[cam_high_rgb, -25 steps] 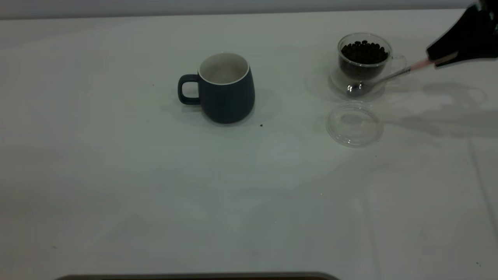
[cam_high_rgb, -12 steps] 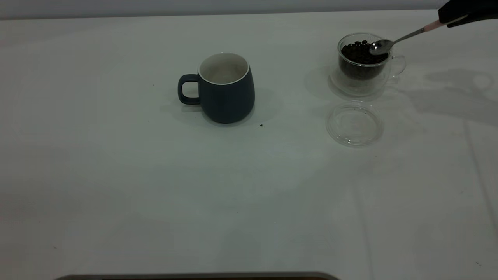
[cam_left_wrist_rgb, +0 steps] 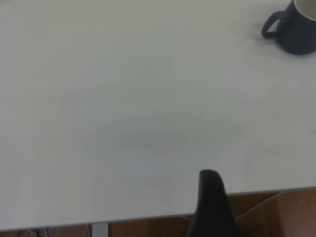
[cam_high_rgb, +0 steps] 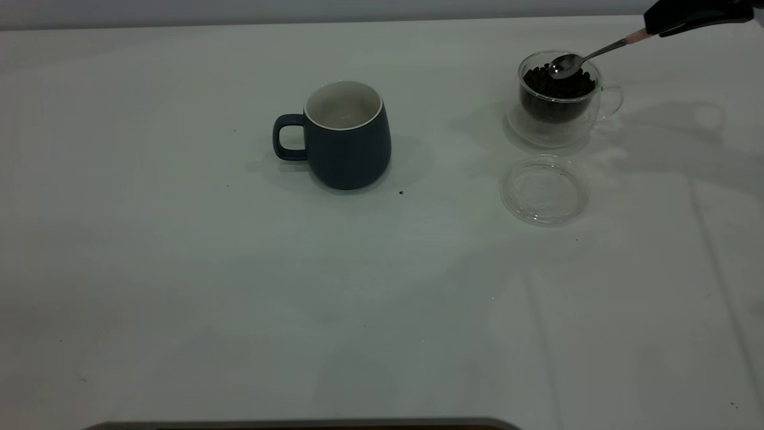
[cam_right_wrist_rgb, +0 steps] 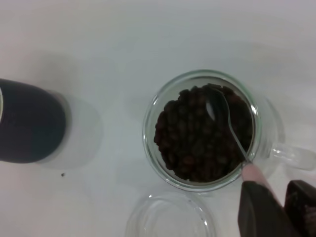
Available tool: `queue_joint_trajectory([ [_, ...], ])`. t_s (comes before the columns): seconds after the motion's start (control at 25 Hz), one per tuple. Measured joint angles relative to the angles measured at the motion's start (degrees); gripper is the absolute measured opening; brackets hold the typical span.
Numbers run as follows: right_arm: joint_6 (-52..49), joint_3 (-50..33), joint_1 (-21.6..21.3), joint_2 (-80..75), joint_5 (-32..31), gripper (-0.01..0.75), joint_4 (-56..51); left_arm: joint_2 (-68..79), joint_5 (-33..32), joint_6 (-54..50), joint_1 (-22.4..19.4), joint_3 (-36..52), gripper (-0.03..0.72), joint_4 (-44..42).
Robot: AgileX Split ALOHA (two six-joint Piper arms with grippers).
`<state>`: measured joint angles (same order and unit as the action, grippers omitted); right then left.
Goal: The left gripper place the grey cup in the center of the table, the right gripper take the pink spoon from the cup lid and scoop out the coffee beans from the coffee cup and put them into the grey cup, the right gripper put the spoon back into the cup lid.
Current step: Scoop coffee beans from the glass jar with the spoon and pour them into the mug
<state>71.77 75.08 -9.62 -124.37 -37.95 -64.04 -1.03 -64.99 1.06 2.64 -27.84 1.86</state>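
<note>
Nearest the exterior camera the white worktop lies bare, and the left gripper is parked off its edge, well away from the work; it is spread open. Farther in, the cup lid sits flat with nothing on it, and to its left the grey cup stands upright about mid-worktop, its inside showing no beans. Just behind the lid stands the coffee cup, filled with coffee beans. At the far right the right gripper pinches the pink spoon by its handle, the bowl over the beans at the rim. The step in hand looks like the scoop. Next, the bowl likely needs to dip, lift level, and travel left to the grey cup.
</note>
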Motion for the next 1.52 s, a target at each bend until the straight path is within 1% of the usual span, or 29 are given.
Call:
queue_joint_trajectory([
  [0.36, -1.96, 0.00, 0.00, -2.83, -2.04, 0.113, 0.65, 0.00, 0.00, 0.00, 0.00, 0.00, 0.586, 0.00],
  [0.88, -10.99, 0.00, 0.00, -3.39, -5.00, 0.113, 1.02, 0.00, 0.00, 0.00, 0.00, 0.00, 0.586, 0.00],
  [1.08, -12.23, 0.00, -0.22, -5.54, -5.90, 0.113, -0.82, 0.00, 0.00, 0.00, 0.00, 0.00, 0.586, 0.00],
  [1.28, -11.40, 0.00, -2.32, -7.78, -8.65, 0.113, -5.30, 0.00, 0.00, 0.00, 0.00, 0.00, 0.586, 0.00],
  [1.52, -10.75, 0.00, -4.96, -8.14, -11.37, 0.113, -7.70, 0.00, 0.00, 0.00, 0.00, 0.00, 0.586, 0.00],
])
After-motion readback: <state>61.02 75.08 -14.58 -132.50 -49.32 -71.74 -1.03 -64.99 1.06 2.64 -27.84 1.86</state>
